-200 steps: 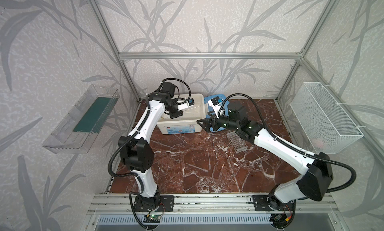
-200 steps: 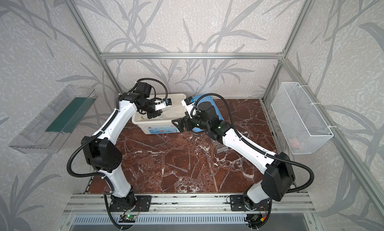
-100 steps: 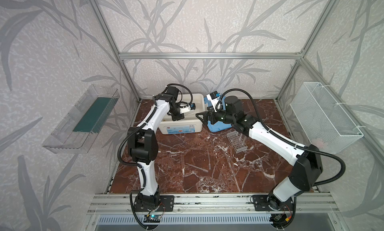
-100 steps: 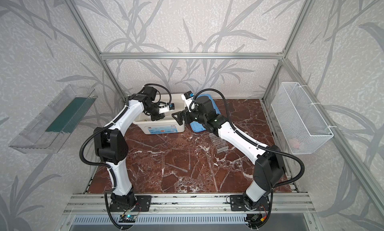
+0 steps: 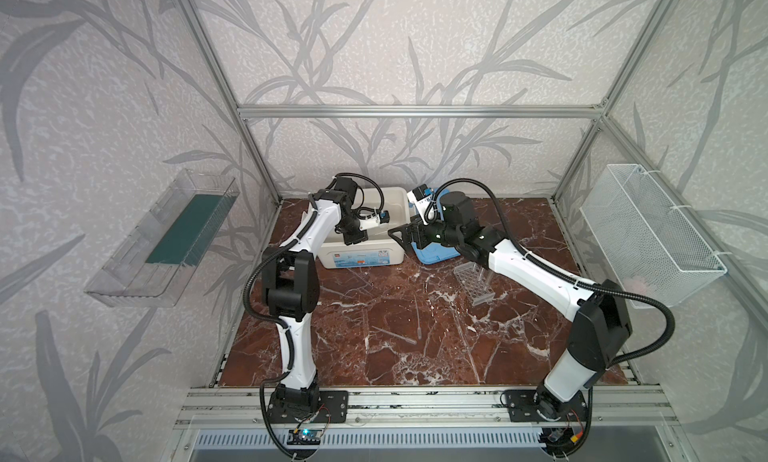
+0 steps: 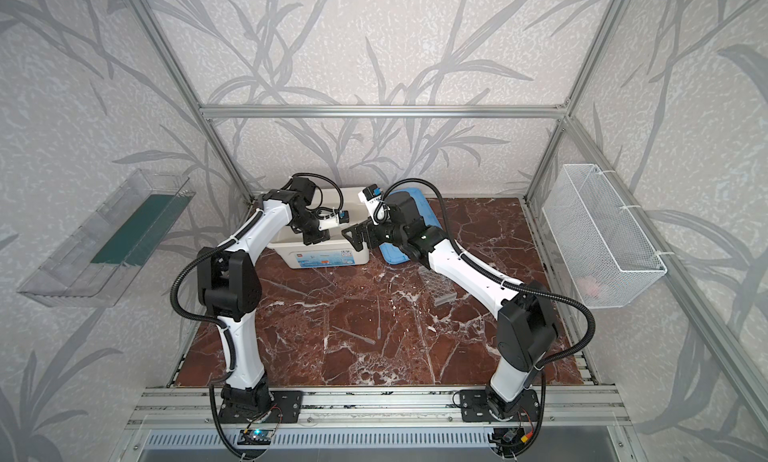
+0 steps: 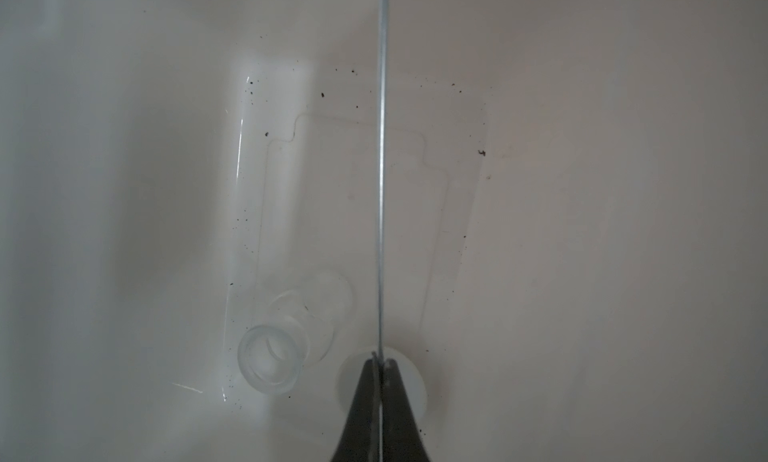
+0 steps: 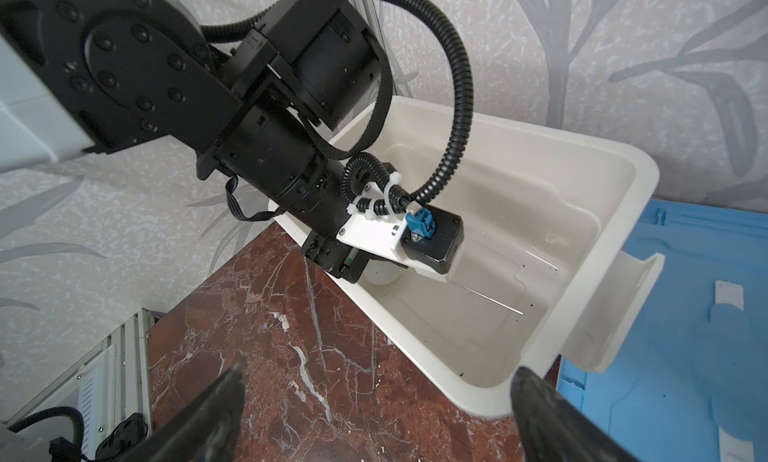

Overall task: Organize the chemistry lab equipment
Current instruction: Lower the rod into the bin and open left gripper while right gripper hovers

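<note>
White tub (image 7: 582,231) interior: left gripper (image 7: 380,362) pinched shut on thin metal rod (image 7: 381,190) end – light, stiff, slick, cd pivot. Fragile glass jar (image 7: 286,339) just beside fingers (image 7: 361,397). Right gripper (image 8: 378,370) wide open, empty.

1. Table (image 5: 415,356): red-brown marble with white veins.
2. Walls (image 5: 415,44): pale grey, printed with darker grey leaves.
3. Tub (image 5: 361,254): creamy white, with dark specks inside.
4. Lid (image 5: 436,256): light blue.
5. Rod (image 7: 381,169): silvery grey.
6. Jar (image 7: 291,335) and rack (image 5: 473,281): clear, colourless.
7. Dish (image 7: 413,377): white.
8. Basket (image 5: 648,239): white wire mesh.
9. Shelf (image 5: 137,273): clear, with a dark green strip.
10. Arms (image 5: 532,264): white shells, black joints.
</note>
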Controlling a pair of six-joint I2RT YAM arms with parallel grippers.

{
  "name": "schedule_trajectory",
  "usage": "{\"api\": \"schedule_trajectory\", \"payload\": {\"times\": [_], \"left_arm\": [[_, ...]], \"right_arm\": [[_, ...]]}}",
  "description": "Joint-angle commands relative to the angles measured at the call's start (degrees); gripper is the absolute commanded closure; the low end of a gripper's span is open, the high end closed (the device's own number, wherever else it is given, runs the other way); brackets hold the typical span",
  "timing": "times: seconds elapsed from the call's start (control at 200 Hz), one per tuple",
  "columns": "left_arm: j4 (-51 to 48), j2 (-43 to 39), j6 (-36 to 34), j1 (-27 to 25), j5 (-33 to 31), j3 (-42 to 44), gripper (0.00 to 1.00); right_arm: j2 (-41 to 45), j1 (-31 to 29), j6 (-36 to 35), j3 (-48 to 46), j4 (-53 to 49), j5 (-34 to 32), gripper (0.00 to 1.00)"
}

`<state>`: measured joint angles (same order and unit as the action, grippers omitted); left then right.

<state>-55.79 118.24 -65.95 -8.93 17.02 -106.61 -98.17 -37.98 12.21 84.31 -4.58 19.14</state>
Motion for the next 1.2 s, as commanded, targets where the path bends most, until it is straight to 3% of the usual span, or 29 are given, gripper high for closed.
{"api": "schedule_trajectory", "payload": {"times": [0.0,0.33,0.49,0.86,1.194], "left_arm": [[-0.4,3.5,-0.7,0.2,-0.3,0.0,1.0],[-1.7,4.2,2.1,0.8,1.8,-1.6,1.0],[-7.8,6.7,2.1,2.0,6.6,-8.5,1.0],[-9.6,11.2,4.5,1.8,5.0,-13.8,1.0],[-8.5,12.8,6.1,0.3,-0.8,-14.0,1.0]], "right_arm": [[-1.1,0.0,-0.1,1.3,-0.1,0.4,0.03],[-1.7,0.0,0.5,0.4,0.8,0.5,0.03],[-1.2,0.0,0.7,-0.1,0.9,0.5,0.03],[-1.4,0.0,1.5,-3.3,3.0,0.5,0.03],[-2.4,0.0,2.5,-3.3,4.2,0.9,0.03]]}}
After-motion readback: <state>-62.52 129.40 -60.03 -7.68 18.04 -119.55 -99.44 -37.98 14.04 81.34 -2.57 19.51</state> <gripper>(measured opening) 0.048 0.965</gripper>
